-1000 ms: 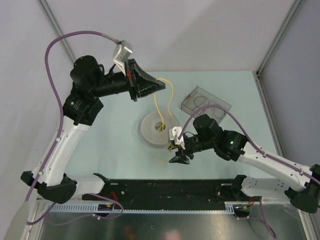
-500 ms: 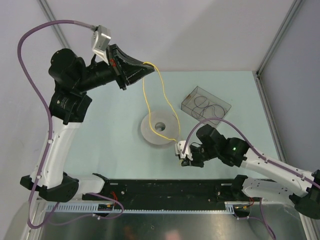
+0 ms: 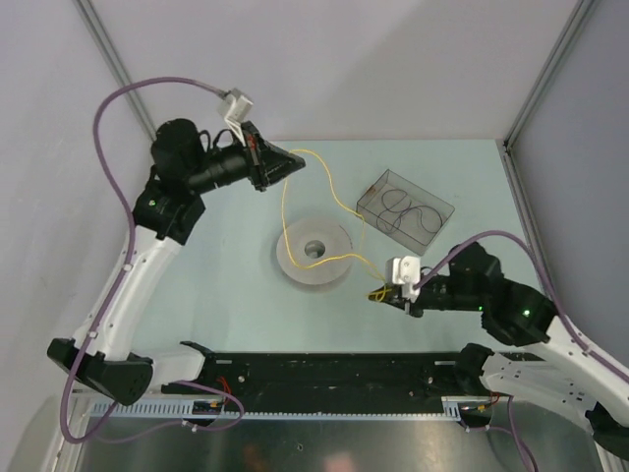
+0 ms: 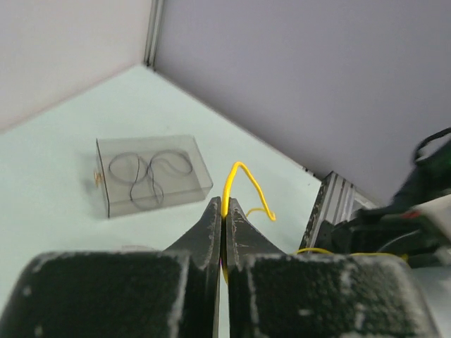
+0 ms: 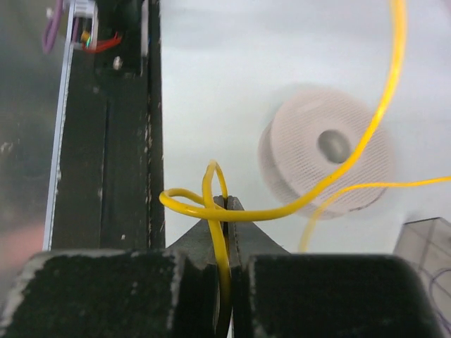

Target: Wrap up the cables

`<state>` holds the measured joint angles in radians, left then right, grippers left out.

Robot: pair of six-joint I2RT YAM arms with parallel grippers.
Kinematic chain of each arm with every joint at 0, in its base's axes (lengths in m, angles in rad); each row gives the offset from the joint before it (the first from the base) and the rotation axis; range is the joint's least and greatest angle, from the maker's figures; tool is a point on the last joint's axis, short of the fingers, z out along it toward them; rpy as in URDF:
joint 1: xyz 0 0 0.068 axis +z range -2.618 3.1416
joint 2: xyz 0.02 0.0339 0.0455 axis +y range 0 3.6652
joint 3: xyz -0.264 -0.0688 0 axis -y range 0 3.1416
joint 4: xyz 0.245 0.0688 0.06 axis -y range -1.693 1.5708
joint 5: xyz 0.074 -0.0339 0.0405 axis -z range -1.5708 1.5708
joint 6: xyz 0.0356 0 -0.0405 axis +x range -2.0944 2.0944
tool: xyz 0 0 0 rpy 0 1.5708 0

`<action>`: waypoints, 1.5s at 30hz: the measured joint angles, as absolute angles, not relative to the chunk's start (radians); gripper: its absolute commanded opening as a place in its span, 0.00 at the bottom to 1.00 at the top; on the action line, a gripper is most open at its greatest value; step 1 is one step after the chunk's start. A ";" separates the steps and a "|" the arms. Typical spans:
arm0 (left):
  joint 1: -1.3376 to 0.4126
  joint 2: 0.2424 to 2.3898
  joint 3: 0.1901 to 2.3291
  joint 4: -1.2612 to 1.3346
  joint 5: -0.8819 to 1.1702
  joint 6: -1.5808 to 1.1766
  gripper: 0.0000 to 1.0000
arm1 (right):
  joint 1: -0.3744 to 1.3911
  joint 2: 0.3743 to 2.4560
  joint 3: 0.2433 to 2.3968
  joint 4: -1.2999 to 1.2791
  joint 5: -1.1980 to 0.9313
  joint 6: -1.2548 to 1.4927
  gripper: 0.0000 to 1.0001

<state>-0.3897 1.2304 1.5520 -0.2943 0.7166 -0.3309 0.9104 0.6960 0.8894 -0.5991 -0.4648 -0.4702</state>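
Currently left pincer (image 3: 299, 162), right pincer (image 3: 379, 293) both clamp cable (image 5: 223, 253); slack arcs, seemingly above spool (image 3: 329, 236), mid-table.

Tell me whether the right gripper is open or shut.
Shut: the right gripper pinches the yellow cable between its closed fingers.

The cable (image 5: 223, 253) is yellow, the spool (image 3: 295, 258) white with a fine dotted mesh, the table (image 3: 226, 270) pale mint.

Both closed: left end effector (image 3: 299, 163), right end effector (image 3: 377, 294)
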 measured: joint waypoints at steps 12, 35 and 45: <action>-0.540 1.330 1.263 -0.319 0.597 -0.189 0.00 | 0.810 0.720 1.177 -0.425 -0.382 -0.297 0.00; -0.576 1.415 1.317 -0.293 0.889 -0.149 0.87 | 0.664 0.762 1.263 -0.516 -0.320 -0.239 0.00; -0.650 1.078 1.345 -0.243 0.943 -0.029 0.73 | 0.695 0.941 1.256 -0.633 -0.493 -0.358 0.00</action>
